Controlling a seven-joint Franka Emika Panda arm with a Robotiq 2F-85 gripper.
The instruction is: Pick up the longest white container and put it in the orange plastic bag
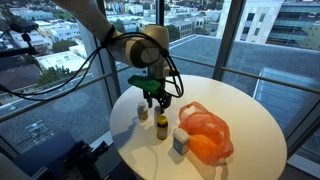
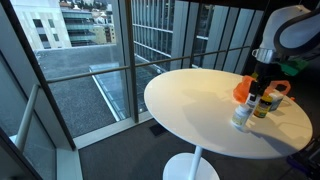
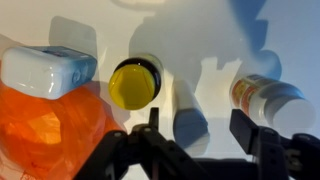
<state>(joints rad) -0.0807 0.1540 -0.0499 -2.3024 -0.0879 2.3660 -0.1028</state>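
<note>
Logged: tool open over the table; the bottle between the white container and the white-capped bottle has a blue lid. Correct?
No: the wrist view shows that bottle has a yellow lid, not blue. The tool is open, and the bottle stands between the white container and the white-capped bottle.

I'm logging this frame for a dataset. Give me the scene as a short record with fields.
surface: round white table
bag: orange plastic bag, lying on the table
target: long white container, right under the gripper, not in the bag
others: white lidded container beside the bag; yellow-capped bottle; white-capped bottle
gripper: gripper open, empty, above the bottles
task status: container not yet grasped
</note>
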